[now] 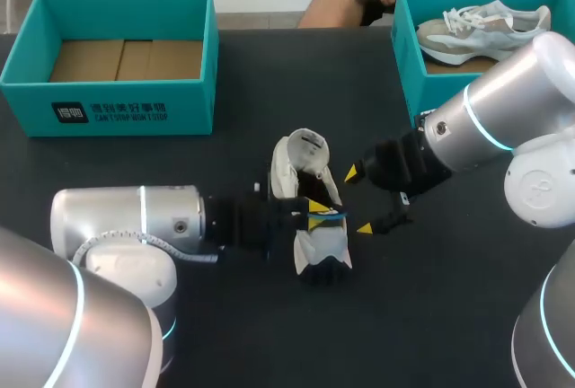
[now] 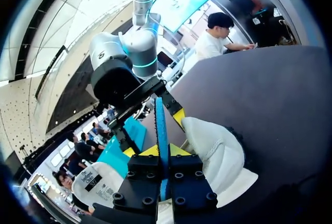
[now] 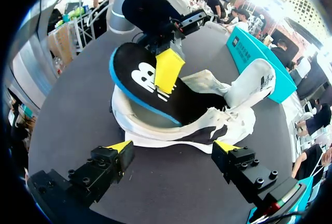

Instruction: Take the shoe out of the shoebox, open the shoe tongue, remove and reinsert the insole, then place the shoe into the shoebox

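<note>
The shoe (image 3: 207,117) stands on its sole in the middle of the table (image 1: 225,163), with its opening facing up. The left hand (image 2: 166,150) is clenched on the insole (image 3: 139,81), pinching its thin blue-edged rim from both faces just above the shoe's opening. The gripped end is raised clear of the shoe and the far end dips into its mouth. The right hand is released, its two fingers spread wide just beside the shoe and touching nothing.

The empty shoebox (image 1: 108,105) stands well behind the shoe on the left arm's side.

The insole looks light, thin and floppy. It will likely bend and catch on the lining, so the hold belongs near the stiffer heel end, as it is now, and it should be fed along the shoe's length rather than pushed flat. The shoe seems light, with a soft upper that gives under pressure and a firmer sole. It may slide or roll on the table if the insole drags, so the free hand would best steady it across the heel or the sole's sidewall, not the tongue
</note>
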You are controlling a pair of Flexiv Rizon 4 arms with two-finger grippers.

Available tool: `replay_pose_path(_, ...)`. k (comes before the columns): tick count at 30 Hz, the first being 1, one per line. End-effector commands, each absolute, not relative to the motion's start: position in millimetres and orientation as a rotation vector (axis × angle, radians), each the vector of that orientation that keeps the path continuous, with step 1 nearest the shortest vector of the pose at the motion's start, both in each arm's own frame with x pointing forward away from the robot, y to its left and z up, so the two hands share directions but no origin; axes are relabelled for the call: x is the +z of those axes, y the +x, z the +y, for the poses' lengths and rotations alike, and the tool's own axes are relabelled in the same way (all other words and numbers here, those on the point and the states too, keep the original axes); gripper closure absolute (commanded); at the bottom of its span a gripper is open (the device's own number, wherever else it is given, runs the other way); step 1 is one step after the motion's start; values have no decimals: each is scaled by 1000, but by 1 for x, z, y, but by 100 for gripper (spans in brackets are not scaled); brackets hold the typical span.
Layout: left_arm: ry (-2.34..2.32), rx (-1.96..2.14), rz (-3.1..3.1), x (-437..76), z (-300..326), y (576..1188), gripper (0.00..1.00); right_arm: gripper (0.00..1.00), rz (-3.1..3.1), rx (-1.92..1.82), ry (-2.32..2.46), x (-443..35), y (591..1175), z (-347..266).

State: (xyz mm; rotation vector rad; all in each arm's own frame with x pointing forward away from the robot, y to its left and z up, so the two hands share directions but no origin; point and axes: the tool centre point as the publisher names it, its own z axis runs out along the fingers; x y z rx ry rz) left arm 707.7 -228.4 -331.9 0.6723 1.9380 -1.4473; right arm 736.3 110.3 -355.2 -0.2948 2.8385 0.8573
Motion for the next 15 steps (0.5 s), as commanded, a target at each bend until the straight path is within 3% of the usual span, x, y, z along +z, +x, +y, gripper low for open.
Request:
replay_pose_path(1, 682, -1422, 1926, -341, -237, 722, 100, 0, 2837, 854, -293, -356, 735, 111)
replay_pose_path(13, 673, -1381, 1961, -344, -223, 722, 99, 0, 2837, 854, -293, -356, 735, 111)
replay_pose_path(15, 675, -1400, 1950, -339, -223, 719, 76, 0, 2837, 854, -293, -356, 735, 111)
